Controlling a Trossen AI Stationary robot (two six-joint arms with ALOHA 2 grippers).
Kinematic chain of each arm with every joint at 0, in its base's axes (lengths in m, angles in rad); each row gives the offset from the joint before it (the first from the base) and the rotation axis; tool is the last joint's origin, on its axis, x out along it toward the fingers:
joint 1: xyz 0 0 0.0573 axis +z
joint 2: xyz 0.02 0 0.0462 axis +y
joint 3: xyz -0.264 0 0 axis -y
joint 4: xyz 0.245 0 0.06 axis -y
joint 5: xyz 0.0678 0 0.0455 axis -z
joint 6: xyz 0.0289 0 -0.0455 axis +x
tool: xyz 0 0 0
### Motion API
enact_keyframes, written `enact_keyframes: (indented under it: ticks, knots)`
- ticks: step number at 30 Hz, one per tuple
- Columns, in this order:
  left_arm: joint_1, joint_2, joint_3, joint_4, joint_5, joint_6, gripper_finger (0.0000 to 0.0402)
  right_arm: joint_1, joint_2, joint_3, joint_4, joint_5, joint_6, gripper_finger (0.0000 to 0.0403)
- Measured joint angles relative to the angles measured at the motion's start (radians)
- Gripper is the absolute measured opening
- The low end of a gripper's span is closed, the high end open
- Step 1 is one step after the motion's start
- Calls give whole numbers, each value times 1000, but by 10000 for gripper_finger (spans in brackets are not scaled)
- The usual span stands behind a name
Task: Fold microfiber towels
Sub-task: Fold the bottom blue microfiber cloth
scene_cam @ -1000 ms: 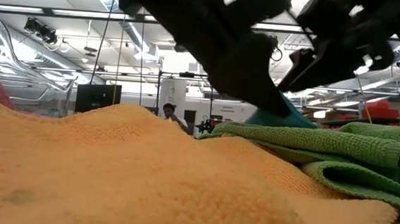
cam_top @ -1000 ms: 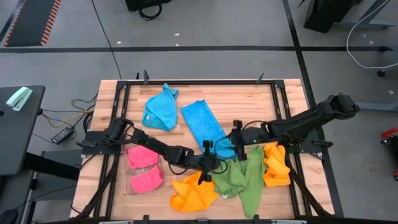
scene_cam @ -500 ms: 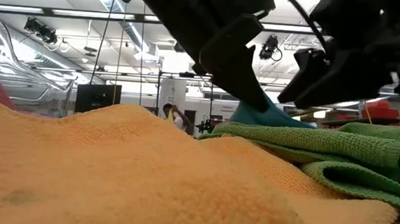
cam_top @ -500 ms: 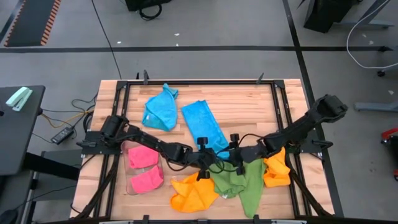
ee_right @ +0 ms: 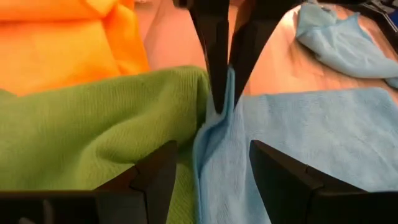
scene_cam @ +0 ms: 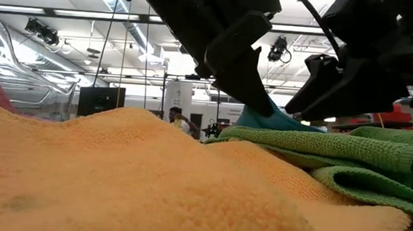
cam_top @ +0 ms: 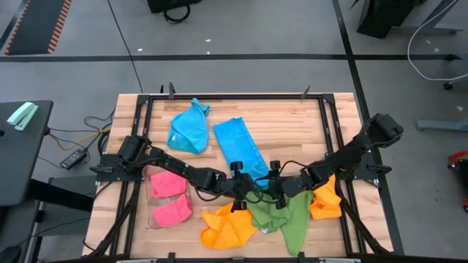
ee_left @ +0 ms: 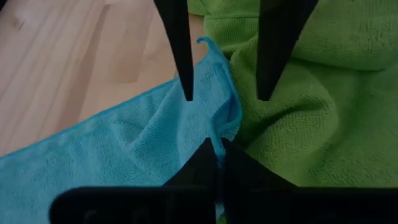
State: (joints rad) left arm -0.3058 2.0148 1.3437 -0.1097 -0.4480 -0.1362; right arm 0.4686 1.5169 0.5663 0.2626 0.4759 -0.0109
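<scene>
The left gripper's (ee_left: 214,152) fingers are pressed together on the near corner of the flat blue towel (cam_top: 238,146), pinching a raised ridge of cloth where it meets the green towel (cam_top: 281,212). Facing it across that corner, the right gripper (ee_right: 208,165) holds its fingers (ee_right: 280,177) apart, one on each side of the same ridge, not yet closed. The step in hand appears to be securing this corner for a fold; whether the right fingers touch the cloth cannot be told. Next, the right gripper must close on blue cloth alone, excluding the green edge. To the left of the flat blue towel's far half lies a crumpled blue towel (cam_top: 189,128).
</scene>
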Motion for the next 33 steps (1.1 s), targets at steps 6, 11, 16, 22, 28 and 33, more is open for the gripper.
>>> enact_keyframes:
  ticks: [6,11,16,22,28,33]
  knots:
    - [1,-5,0,-9,0,-15,34,0,78,0,42,7,-3,212]
    - [0,-14,1,-18,0,-15,12,-10,103,0,36,24,-2,191]
    - [-2,-20,1,-24,0,-18,16,-16,98,0,44,25,0,137]
    - [-6,-21,1,-50,0,-32,35,-16,98,0,42,24,2,86]
    - [-20,-21,1,-91,0,-37,13,-29,98,4,37,-13,-23,51]
    - [-26,-21,1,-93,40,-37,21,-90,101,38,40,-175,-62,42]
